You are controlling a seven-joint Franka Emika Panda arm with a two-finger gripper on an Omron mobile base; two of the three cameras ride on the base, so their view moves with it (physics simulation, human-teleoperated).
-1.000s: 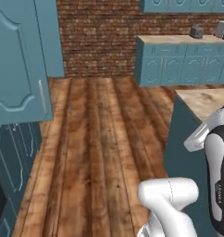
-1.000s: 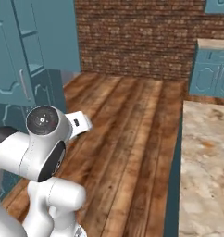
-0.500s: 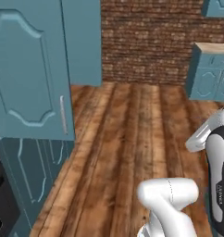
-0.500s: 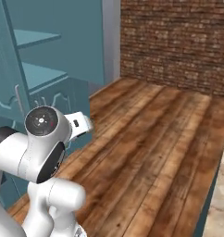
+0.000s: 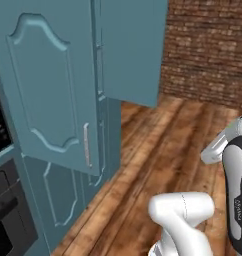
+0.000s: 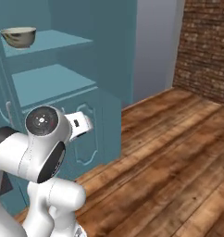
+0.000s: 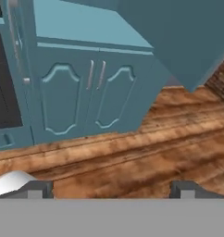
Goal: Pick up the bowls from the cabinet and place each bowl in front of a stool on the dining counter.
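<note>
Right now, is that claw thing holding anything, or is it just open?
Claw: open and holding nothing; its two tips stand wide apart over bare wood floor, facing the lower doors of the cabinet.

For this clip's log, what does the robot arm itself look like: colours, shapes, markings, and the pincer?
The arm is glossy white with rounded, tube-like links, and a dark grey round cap with small dots on one joint. In the left base view a link has a black panel with small lettering. The pincer shows two small dark grey, blocky fingertips.
</note>
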